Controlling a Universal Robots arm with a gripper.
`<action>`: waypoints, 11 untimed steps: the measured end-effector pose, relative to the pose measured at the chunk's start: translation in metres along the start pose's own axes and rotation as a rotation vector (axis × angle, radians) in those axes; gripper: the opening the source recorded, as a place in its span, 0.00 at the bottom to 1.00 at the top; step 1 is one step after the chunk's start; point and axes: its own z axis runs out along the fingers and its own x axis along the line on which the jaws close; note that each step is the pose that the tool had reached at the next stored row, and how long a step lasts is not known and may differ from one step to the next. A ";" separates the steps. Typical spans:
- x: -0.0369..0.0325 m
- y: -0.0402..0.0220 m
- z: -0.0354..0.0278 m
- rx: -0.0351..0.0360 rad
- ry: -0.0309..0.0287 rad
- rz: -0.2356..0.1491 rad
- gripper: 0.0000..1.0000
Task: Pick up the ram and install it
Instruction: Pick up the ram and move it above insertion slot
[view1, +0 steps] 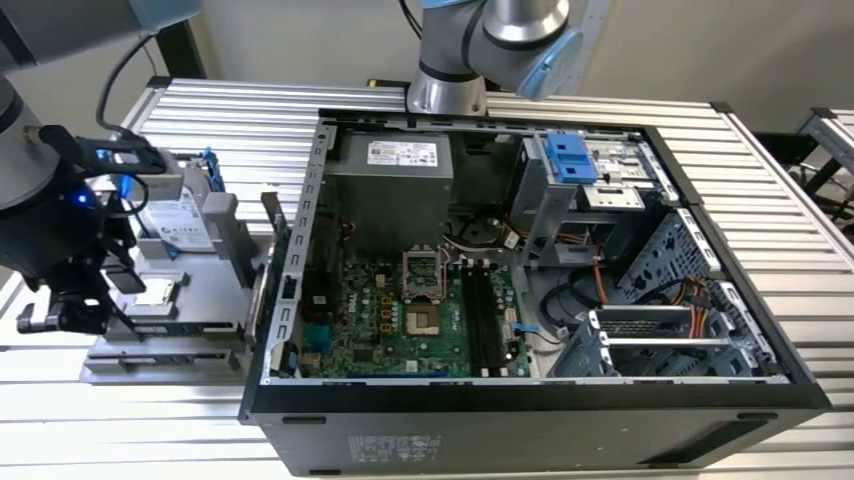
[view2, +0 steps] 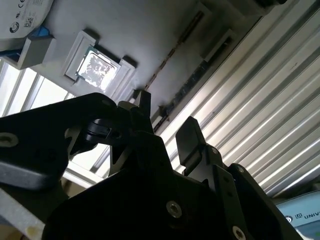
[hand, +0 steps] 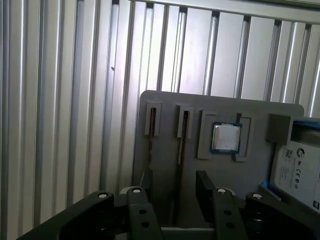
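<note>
The ram (hand: 181, 145) shows edge-on as a thin dark strip standing in a narrow slot of the grey holder (hand: 165, 165). In the second wrist view the ram (view2: 172, 52) runs as a thin line toward the fingers. My gripper (hand: 174, 186) hovers over the holder, open, its black fingers (hand: 204, 182) to either side of the strip's line and not touching it. In the exterior view the gripper (view1: 60, 318) hangs at the left, above the holder (view1: 200, 335), outside the open computer case (view1: 534, 400). The motherboard's black slots (view1: 483, 315) lie inside the case.
A second narrow slot (hand: 151, 122) sits beside the ram's slot. The holder also carries a square silver processor (hand: 226, 137) and a silver hard drive (hand: 300, 170) with a white label. Ribbed aluminium table (hand: 60, 100) surrounds it. A second arm's base (view1: 447, 90) stands behind the case.
</note>
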 end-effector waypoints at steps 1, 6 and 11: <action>0.0003 0.0001 0.0011 0.0000 0.0000 0.001 1.00; 0.0018 0.0002 0.0072 0.0012 0.0006 0.023 1.00; 0.0022 0.0002 0.0116 -0.0037 0.0082 0.032 1.00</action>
